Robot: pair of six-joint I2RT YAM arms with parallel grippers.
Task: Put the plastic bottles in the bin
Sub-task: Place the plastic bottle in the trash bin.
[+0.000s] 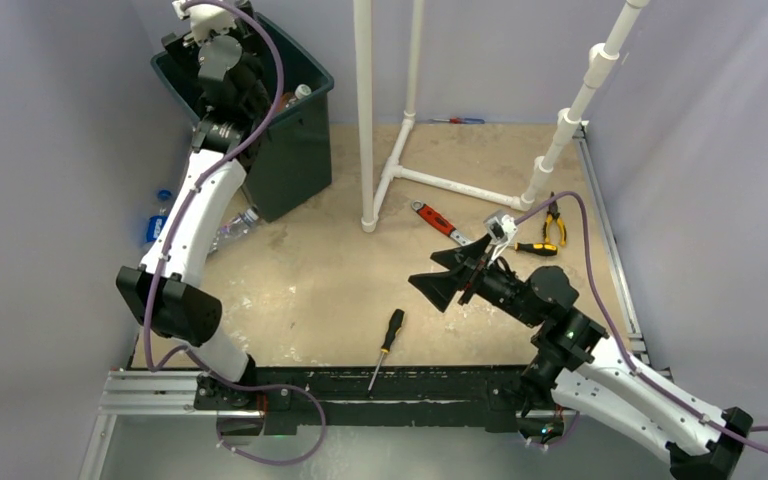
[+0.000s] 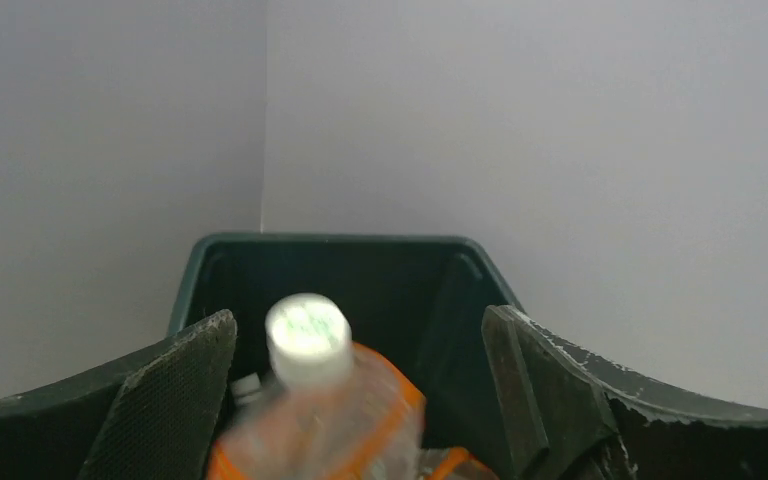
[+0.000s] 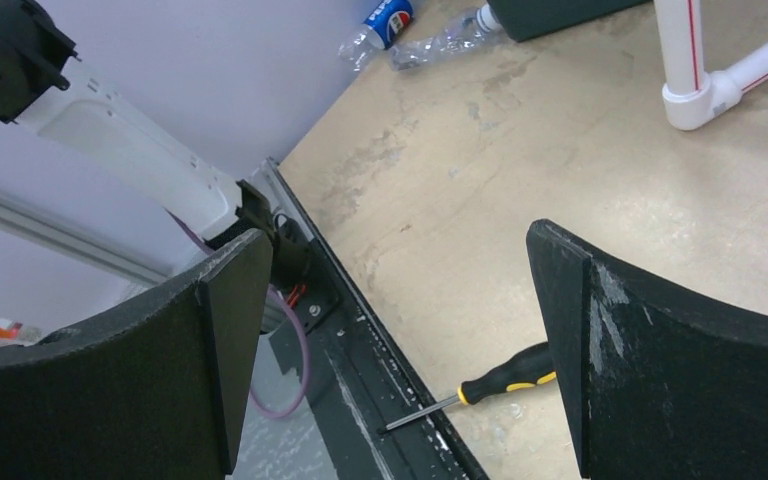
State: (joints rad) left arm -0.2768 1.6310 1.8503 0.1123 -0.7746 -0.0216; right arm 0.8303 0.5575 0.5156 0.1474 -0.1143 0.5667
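Note:
The dark green bin (image 1: 295,160) stands at the far left. My left gripper (image 1: 222,75) hangs over it, open. In the left wrist view the left gripper (image 2: 358,322) has its jaws wide apart. A blurred clear bottle with an orange label and white cap (image 2: 310,400) is loose between them, over the bin's inside (image 2: 380,270). Another white-capped bottle (image 1: 302,93) lies in the bin. A blue Pepsi bottle (image 1: 156,228) and a clear bottle (image 1: 232,228) lie on the table left of the bin; both show in the right wrist view (image 3: 390,20) (image 3: 445,40). My right gripper (image 1: 422,272) (image 3: 395,300) is open and empty over the table.
A black-and-yellow screwdriver (image 1: 388,340) (image 3: 505,375) lies at the near edge. A red wrench (image 1: 438,220), pliers (image 1: 555,220) and another screwdriver (image 1: 535,248) lie mid-right. A white PVC pipe frame (image 1: 365,120) stands at the back. A blue cap (image 1: 164,194) lies left of the bin.

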